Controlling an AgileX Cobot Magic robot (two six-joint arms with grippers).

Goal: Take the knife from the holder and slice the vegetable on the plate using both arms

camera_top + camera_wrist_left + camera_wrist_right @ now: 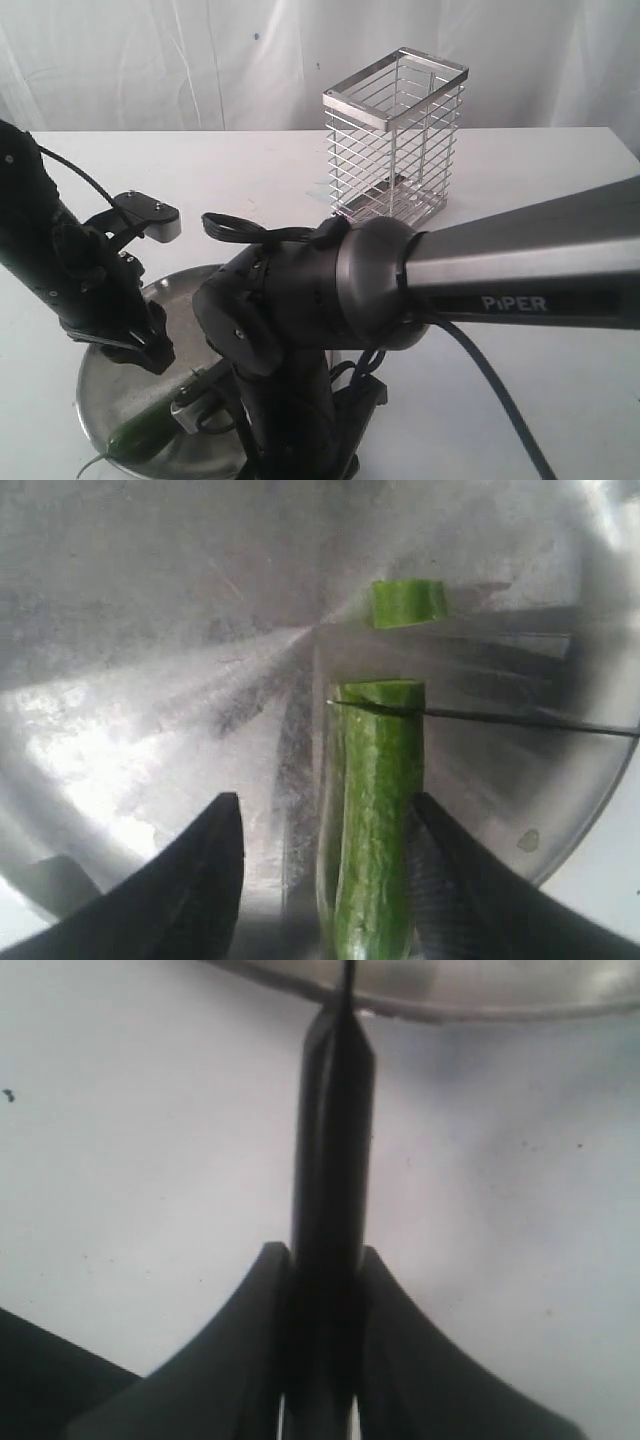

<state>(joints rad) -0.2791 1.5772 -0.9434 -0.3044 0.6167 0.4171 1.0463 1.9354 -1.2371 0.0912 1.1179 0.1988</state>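
Left gripper sits low over the plate, jaws spread wide, and the pepper lies lengthwise in the gap between them. It is off-centre: close against one finger, possibly touching, with a clear strip of plate between it and the other. Nothing is squeezed there.

Across the pepper, just short of its flat cut end, runs the thin black blade of the knife, edge on the green skin, tip just past the pepper's far side. Beyond the blade a short slice lies loose on the plate, apart from the main piece.

Over to the right gripper: jaws clamped on the knife's handle, a finger pressed to each side, the handle running straight out between them toward the plate's rim.

From outside, the right arm reaches across the middle and hides much of the plate. The holder stands upright at the back of the table, well apart from both grippers.
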